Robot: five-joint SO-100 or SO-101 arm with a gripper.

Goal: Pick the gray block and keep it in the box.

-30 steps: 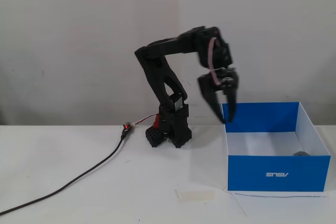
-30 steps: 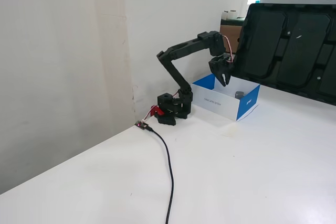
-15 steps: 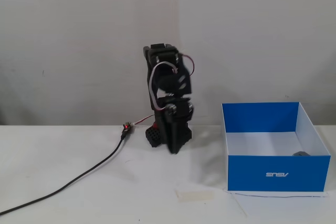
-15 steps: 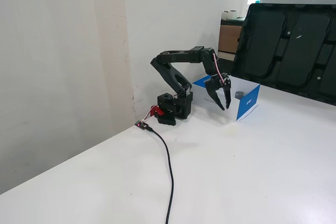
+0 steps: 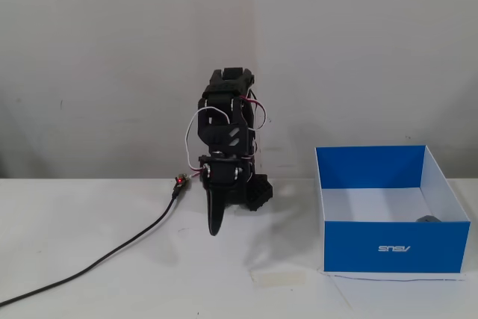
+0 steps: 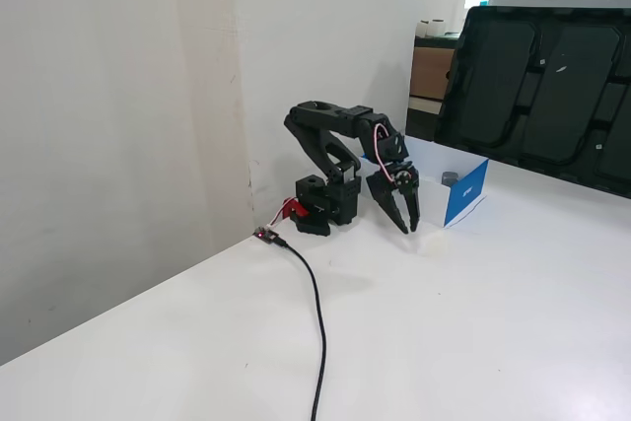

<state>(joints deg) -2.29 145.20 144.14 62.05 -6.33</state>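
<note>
Fixed views, cable: a black cable [image 5: 112, 252] is lying across the white table [image 6: 473, 342], running to a small red plug [image 5: 179, 180] beside the arm's base.
Arm: the black arm [image 6: 330, 140] is folding over its base, pointing downward.
Gripper: the gripper [image 6: 403, 228] is hanging just above the table, jaws shut, gripping nothing.
Box: the box [image 5: 388, 248] is sitting right of the arm, open top up.
Gray block: the gray block [image 5: 428, 220] is lying inside the box, near its front right corner.
</note>
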